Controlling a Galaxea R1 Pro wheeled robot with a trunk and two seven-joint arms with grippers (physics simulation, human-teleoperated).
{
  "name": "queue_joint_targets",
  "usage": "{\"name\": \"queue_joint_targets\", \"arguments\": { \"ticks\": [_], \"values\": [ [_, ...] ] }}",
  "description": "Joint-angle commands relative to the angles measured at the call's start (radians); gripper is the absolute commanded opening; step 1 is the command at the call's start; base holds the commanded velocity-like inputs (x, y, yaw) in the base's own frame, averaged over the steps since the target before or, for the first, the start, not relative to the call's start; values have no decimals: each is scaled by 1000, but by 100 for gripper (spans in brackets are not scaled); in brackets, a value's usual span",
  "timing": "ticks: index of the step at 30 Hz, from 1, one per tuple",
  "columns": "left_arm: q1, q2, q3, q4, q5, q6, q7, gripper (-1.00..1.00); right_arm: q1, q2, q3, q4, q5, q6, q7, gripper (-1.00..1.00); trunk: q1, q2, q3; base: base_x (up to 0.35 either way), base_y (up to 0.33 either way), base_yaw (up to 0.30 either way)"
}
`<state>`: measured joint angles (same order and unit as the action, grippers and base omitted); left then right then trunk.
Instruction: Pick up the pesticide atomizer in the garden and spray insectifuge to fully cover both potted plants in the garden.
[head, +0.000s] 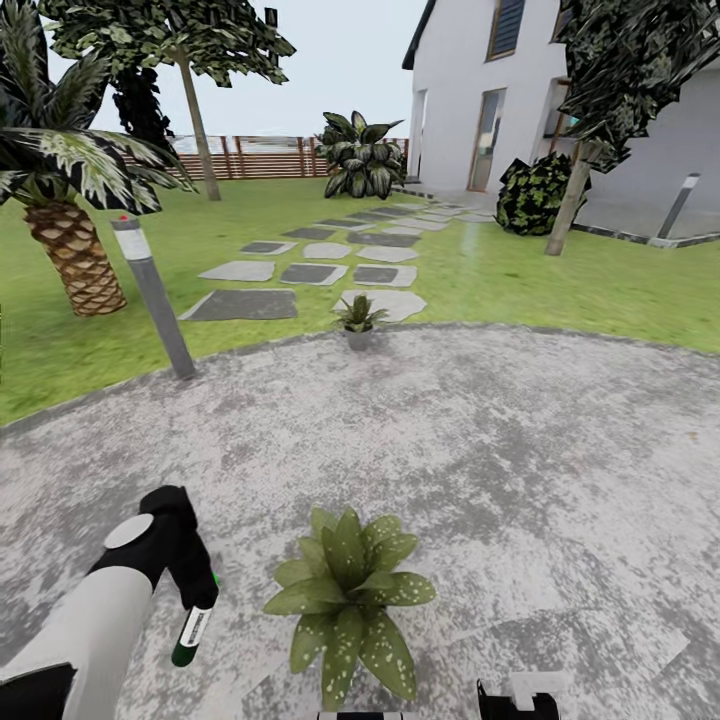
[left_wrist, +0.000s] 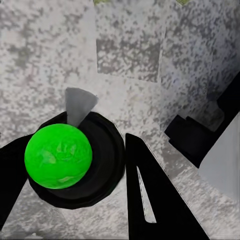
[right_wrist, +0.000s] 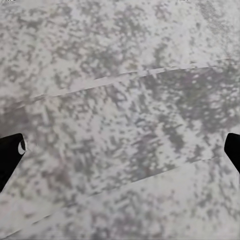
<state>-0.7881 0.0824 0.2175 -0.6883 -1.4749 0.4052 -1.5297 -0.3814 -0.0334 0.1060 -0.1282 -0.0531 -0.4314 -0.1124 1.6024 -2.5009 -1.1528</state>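
The left hand (head: 190, 600) is gripping the pesticide atomizer (head: 193, 630), fingers pressed onto its sides, low at the left of the head view. The bottle is hanging down from the hand w/ its pale label facing out and a dark green end at the bottom. In the left wrist view the atomizer (left_wrist: 70, 165) is showing as a bright green round end inside a black ring, w/ a black finger (left_wrist: 150, 200) lying right against it.

The near potted plant (head: 348, 600) is sitting on the grey speckled patio (head: 520, 450), just beside the atomizer, toward the middle of the view; leaves and bottle are apart, not touching. The 2nd potted plant (head: 358, 322) is standing well beyond, at the patio's far edge next to the stepping stones (head: 310, 272).

The right hand (right_wrist: 120, 150) is spreading wide: its two black fingertips (right_wrist: 10, 155) are sitting at opposite edges of the right wrist view, w/ bare patio paving (right_wrist: 120, 100) btwn them, holding nothing.

A grey lamp post (head: 153, 295) is leaning at the lawn edge near a palm (head: 70, 240). A wooden fence (head: 260, 157) and a white house (head: 470, 90) are standing at the back.
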Motion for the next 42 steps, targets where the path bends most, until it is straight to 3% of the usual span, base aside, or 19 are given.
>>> {"name": "queue_joint_targets", "arguments": {
  "ticks": [1, 2, 5, 7, 10, 11, 13, 14, 15, 16, 25, 26, 28, 29, 30, 31, 36, 40, 42],
  "values": [
    [0, -1, 2, 0, -5, 10, -6, -100, -1, 0, 9, 1, -5, -3, -5, 100, 0, 0, -1, 0, 249, -30],
    [1, -1, -10, 0, -5, 9, -6, -100, -1, 0, 9, 1, -5, -3, -6, 100, 0, 0, -1, 0, 147, -146],
    [0, 1, -108, 0, -1, -15, -7, -100, -1, 0, 9, 1, -5, -3, -6, 100, 0, 0, -1, 0, 44, -233],
    [-11, -18, -136, -4, 1, -68, -8, -100, -1, 0, 9, 1, -5, -3, -6, 100, 0, 0, -1, 0, 8, -94],
    [-73, -81, -145, 4, -2, -79, -41, -100, -1, 0, 9, 1, -5, -3, -6, 100, 0, 0, -1, 0, 1, -18],
    [-85, -89, -145, 5, -7, -78, -41, -100, -1, -1, 9, 1, -5, -3, -6, 100, 0, 0, -1, 0, 0, -2],
    [-95, -96, -147, 0, -14, -70, -41, -100, -1, 0, 10, 1, -5, -3, -6, 100, 0, 0, -1, 0, 0, 0],
    [-94, -98, -152, 1, -35, -35, -41, -100, -1, 0, 10, 1, -5, -3, -6, 100, 0, 0, -1, 0, 0, 0],
    [-92, -98, -182, 4, -73, -4, -41, -100, -1, 0, 11, 1, -4, -3, -6, 100, 0, 0, -1, 0, 0, 0],
    [-92, -100, -192, 2, -84, 4, -41, -100, -1, 0, 11, 1, -4, -3, -6, 100, 0, 0, -1, 0, 0, 0],
    [-85, -96, -205, 1, -98, 1, -41, -100, -1, 0, 11, 1, -4, -3, -6, 100, 0, 0, -1, 0, 0, 0],
    [-90, -102, -207, -1, -97, 1, -41, -100, -1, 0, 11, 1, -4, -3, -6, 100, 0, 0, -1, 0, 0, 0],
    [-95, -129, -266, -4, -95, 3, -41, -100, -1, -2, 10, 2, -4, -3, -6, 100, 0, 0, -1, 0, 0, 0],
    [-96, -146, -292, -5, -95, 4, -41, -100, -1, -4, 9, 2, -4, -3, -6, 100, 0, 0, -1, 0, 0, 0],
    [-97, -182, -320, -5, -96, 5, -41, -100, -1, -5, 10, 2, -3, -3, -6, 100, 0, 0, -1, 0, 0, 0],
    [-98, -187, -324, -5, -97, 5, -41, -100, -1, -5, 10, 2, -3, -3, -6, 100, 0, 0, -1, 0, 0, 0],
    [-111, -176, -323, -2, -96, 5, -41, -100, -1, -4, 11, 2, -2, -3, -6, 100, 0, 0, -1, 0, 0, 0],
    [-105, -89, -319, 1, -79, 2, -41, -100, -1, -3, 11, 2, -2, -3, -6, 100, 0, 0, -1, 0, 0, 0],
    [-96, -79, -322, 7, -77, -1, -41, -100, -1, -4, 11, 2, -2, -3, -6, 100, 0, 0, -1, 0, 0, 0]
  ]
}}
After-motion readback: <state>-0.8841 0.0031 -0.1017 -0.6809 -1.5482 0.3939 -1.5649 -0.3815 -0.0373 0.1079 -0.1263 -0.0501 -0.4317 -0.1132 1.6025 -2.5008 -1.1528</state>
